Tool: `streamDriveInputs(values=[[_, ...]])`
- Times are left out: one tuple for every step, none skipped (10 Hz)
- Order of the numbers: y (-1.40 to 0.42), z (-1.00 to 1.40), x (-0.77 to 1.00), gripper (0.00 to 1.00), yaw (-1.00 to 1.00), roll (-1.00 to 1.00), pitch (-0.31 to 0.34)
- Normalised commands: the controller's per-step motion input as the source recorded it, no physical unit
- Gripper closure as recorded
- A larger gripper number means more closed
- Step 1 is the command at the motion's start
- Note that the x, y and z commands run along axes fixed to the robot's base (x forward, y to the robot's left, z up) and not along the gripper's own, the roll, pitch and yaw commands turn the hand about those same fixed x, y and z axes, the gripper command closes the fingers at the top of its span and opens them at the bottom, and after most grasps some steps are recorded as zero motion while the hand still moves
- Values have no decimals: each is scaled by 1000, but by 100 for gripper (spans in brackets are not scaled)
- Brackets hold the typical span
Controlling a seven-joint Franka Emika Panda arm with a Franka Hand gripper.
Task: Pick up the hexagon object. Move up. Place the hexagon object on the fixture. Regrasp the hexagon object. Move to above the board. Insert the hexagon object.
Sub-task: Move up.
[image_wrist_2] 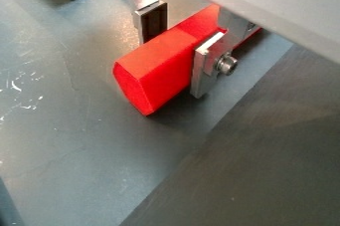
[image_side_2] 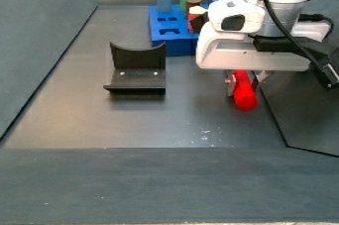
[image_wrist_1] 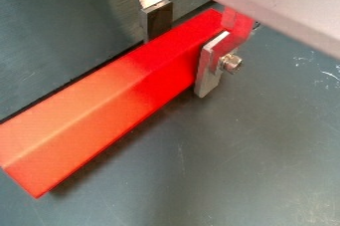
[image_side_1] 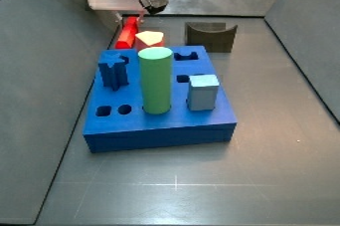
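Note:
The hexagon object, a long bright red bar, lies flat on the dark floor and shows in both wrist views. My gripper is down over one end of it with a finger on each long side. The dark-padded finger and the silver plate finger both sit flush against the bar, so the gripper is shut on it. In both side views the gripper covers part of the bar. The fixture stands apart. The blue board is nearby.
On the board stand a green cylinder, a grey-blue cube and a blue block. A yellow-topped piece sits on the board, close to the bar. Grey walls enclose the floor on the sides.

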Motion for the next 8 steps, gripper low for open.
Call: streamDriveInputs(values=[[0,833,0,100,0,0,0],[-18,811,18,100,-5,-3,5],[-15,767,12,100,-5,-6,23],[-8,654,7,100,-6,-6,48],[-5,590,2,100,-7,-4,51],[0,418,-13,100,-9,6,50],[3,345,-16,100,-9,11,48],[7,199,-21,100,-10,20,45]])
